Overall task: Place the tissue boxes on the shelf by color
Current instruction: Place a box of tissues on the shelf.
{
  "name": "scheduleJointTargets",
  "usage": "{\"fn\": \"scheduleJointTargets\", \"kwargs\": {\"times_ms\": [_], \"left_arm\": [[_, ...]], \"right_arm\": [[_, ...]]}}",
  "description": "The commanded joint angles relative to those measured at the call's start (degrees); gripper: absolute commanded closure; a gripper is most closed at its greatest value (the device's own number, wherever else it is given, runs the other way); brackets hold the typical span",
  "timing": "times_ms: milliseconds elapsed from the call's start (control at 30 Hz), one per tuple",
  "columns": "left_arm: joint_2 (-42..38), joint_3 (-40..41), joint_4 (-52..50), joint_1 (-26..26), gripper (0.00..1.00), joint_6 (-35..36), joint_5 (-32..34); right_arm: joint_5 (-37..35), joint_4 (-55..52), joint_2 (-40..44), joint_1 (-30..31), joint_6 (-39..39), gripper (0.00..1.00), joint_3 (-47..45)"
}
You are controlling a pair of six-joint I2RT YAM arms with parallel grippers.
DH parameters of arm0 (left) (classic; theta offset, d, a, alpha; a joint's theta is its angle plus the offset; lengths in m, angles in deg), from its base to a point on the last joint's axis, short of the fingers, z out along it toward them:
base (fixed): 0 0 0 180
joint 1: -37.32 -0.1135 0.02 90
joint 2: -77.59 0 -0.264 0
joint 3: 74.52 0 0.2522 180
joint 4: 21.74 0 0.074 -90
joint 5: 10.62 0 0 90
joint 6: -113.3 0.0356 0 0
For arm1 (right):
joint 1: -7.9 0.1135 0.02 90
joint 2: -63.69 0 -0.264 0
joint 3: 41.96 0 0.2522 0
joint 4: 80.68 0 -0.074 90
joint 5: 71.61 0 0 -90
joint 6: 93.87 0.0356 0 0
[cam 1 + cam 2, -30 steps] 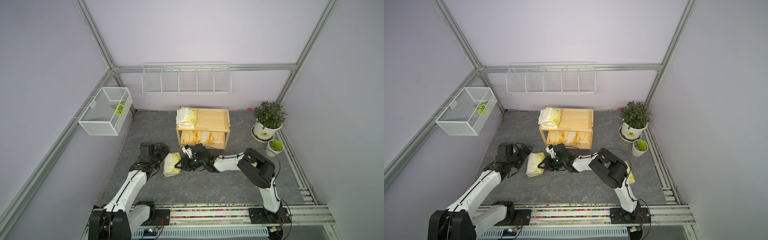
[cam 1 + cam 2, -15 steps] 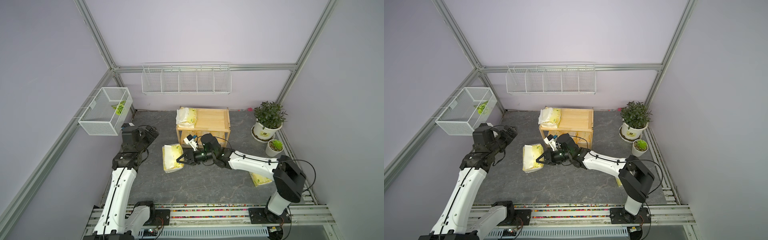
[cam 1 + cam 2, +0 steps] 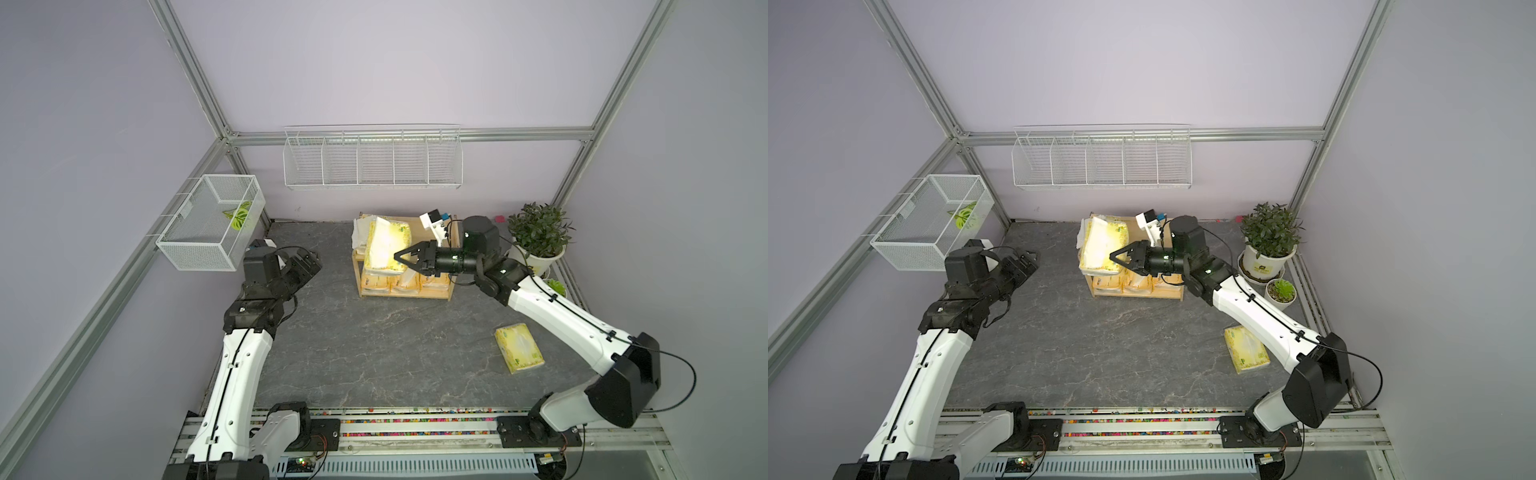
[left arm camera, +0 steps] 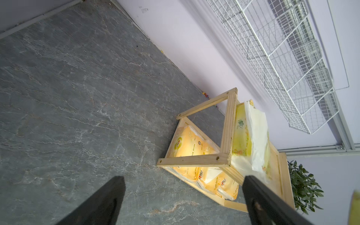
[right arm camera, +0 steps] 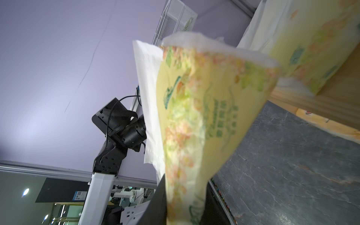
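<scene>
far left: mesh basket (image 3: 212, 224) on the wall, unchanged. the left gripper (image 3: 308, 266) now hangs just beside it, up off the floor, jaws wide apart and holding nothing. a second ago it was low in front of the shelf, right by a pack. its wrist view looks across bare floor to the shelf's end.

centre: shelf (image 3: 415, 296) stands against the back wall. the lower tier carries three orange packs (image 3: 405, 282) side by side, same as before. the top-tier pack (image 4: 240, 134), pale yellow-green, lies at the left end with white tissue sticking out.

the right gripper (image 3: 398, 257) is clamped tight on the held pack (image 3: 382, 247), also pale yellow-green, pinching one end. it hangs in the air over the shelf's left end, above the top-tier pack. whether the two touch, cannot tell. a second ago this pack lay on the floor between both grippers. half a second ago it was gripped but still low, left of the shelf front.

right: the floor pack (image 3: 519, 348), pale yellow-green, lies flat beside the right arm, well apart from the shelf. the arm hid it a second ago. potted plants (image 3: 540, 232) in the back right corner, unmoved.
</scene>
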Motion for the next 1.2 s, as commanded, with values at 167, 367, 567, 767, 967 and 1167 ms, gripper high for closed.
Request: {"fn": "scheduleJointTargets", "kwargs": {"times_ms": [167, 367, 567, 767, 967, 1167], "left_arm": [[3.13, -3.15, 1.10, 2.80, 0.00, 3.29, -2.47], [5.05, -4.06, 1.89, 3.97, 0.00, 3.62, -2.80], [5.74, -4.31, 2.17, 4.67, 0.00, 4.31, -3.01], [6.17, -4.46, 2.41, 4.98, 0.00, 5.16, -3.36], [6.62, -4.06, 3.57, 5.20, 0.00, 5.15, -3.90], [6.95, -3.89, 3.63, 5.18, 0.00, 5.67, -3.81]], "right_arm": [[2.94, -9.84, -1.29, -9.21, -5.37, 0.76, 5.44], [3.99, -18.59, -5.50, -13.29, -9.89, 0.75, 10.78], [3.83, -22.73, -9.73, -14.24, -12.12, 0.75, 14.69], [3.05, -21.50, -13.48, -14.16, -11.13, 0.75, 16.04], [2.77, -20.59, -17.29, -13.97, -9.93, 0.75, 18.77], [2.48, -20.94, -20.85, -12.90, -9.67, 0.75, 21.40]]}}
